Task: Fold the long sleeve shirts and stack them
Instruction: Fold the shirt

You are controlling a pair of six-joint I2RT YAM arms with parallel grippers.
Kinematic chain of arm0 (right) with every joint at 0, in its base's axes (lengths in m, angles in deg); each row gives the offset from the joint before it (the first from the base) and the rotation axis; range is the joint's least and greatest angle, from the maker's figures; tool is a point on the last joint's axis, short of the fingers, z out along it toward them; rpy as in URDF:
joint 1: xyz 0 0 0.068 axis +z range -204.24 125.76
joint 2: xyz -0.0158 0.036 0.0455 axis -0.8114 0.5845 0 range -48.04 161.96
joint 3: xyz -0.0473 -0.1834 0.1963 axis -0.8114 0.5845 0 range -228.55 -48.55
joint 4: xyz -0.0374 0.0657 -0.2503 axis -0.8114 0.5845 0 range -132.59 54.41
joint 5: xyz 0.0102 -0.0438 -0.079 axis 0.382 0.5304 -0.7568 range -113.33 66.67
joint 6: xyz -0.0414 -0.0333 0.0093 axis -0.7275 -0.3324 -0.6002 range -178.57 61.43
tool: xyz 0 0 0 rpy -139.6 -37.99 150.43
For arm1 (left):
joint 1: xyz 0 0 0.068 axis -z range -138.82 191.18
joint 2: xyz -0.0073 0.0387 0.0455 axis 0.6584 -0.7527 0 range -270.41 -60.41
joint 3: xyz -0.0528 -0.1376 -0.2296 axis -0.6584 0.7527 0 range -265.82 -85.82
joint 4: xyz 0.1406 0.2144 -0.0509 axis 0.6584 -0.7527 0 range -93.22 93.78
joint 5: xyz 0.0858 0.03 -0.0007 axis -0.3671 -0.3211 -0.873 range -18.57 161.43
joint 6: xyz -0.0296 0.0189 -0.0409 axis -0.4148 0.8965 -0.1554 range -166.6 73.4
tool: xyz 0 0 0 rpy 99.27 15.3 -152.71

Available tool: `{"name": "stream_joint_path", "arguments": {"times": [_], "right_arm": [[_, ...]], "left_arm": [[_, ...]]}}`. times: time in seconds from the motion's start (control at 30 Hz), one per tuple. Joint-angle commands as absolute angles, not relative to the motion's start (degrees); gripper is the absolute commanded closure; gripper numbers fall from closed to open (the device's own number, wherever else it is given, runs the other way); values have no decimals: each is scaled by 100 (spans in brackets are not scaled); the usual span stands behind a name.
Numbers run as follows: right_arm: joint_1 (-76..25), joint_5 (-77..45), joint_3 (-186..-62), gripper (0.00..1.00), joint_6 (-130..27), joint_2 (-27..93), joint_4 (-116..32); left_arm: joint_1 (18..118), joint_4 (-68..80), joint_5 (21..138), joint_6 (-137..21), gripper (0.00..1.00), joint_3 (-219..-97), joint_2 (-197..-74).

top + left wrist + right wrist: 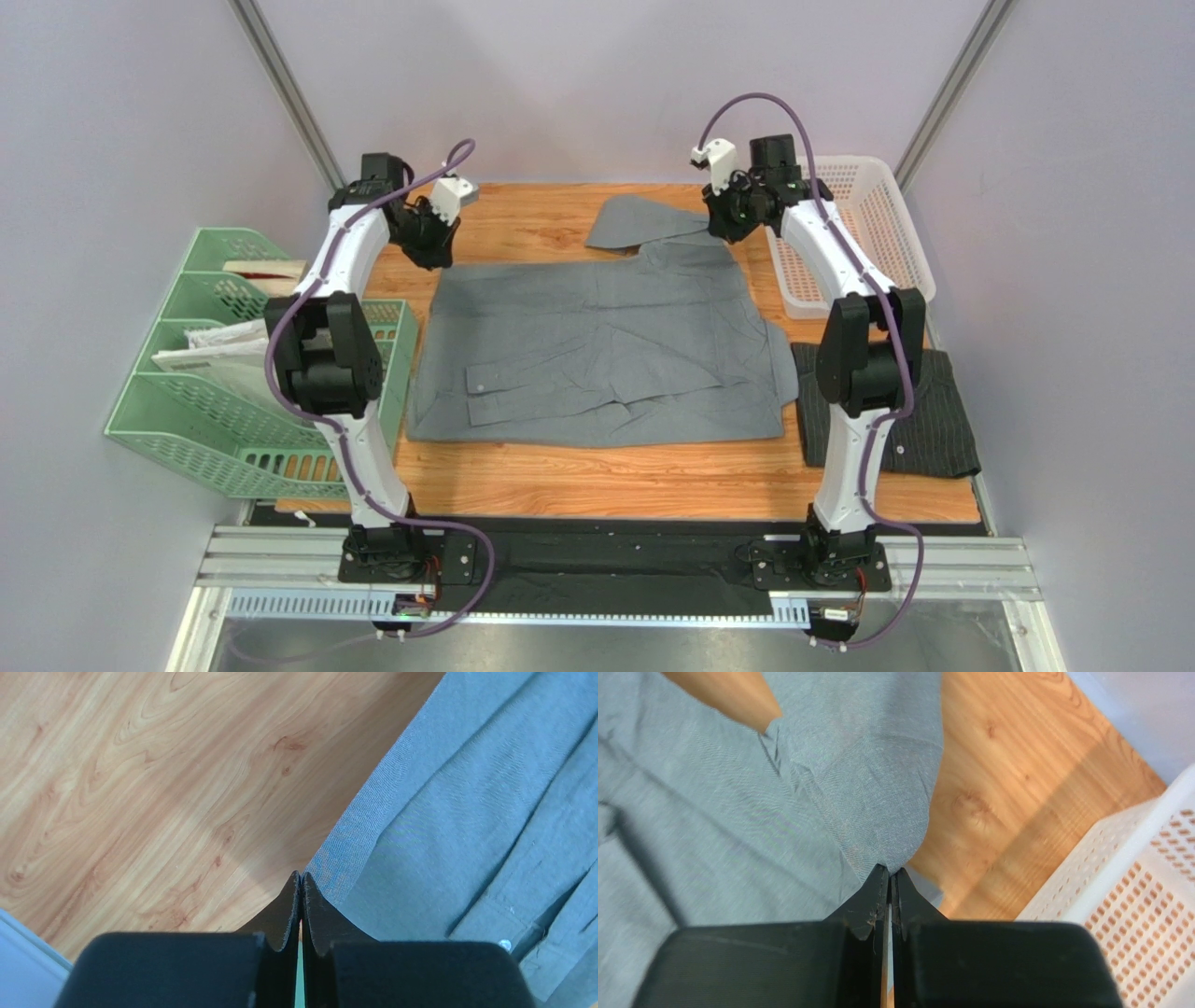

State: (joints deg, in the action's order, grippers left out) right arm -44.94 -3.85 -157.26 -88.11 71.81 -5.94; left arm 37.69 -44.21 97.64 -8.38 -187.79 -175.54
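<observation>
From above, you have the grey shirt [603, 357] spread flat across the middle of the table [561, 483], one sleeve flipped out towards the upper centre of the frame. The pinstriped shirt [943, 420] lies at the right edge, partly under the right arm, apparently folded already. The left gripper [428, 245] sits at the grey shirt's upper-left corner, and the right gripper [730, 221] at its upper-right corner, beside the white basket [877, 231].

In the left wrist view, the left gripper [300, 882] is fully closed. The corner of the grey shirt [477, 812] ends exactly at its tips, so it looks nipped, though only thinly.

In the right wrist view, the right gripper [889, 875] is also clamped tight. The grey shirt [738, 812] gathers into a point between its tips, with the white basket [1130, 882] at lower right.

You look to be at the start of folding the grey shirt. Next, lift both corners together and bring them towards the lower edge evenly. Watch that the thin left pinch doesn't slip.
</observation>
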Motion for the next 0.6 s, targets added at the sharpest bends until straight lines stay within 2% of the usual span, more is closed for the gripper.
{"name": "stream_joint_path", "arguments": {"times": [0.0,0.27,0.57], "right_arm": [[-4509,-206,-15272,100,-8722,6219,-418],[-4492,-198,-14190,100,-9127,5436,21],[-4457,119,-13214,100,-9522,4802,452]], "left_arm": [[3705,-4245,10157,-47,100,-18321,-16852],[3652,-4526,10078,1228,100,-17127,-16114],[3608,-4746,9894,2151,100,-16396,-15718]]}}
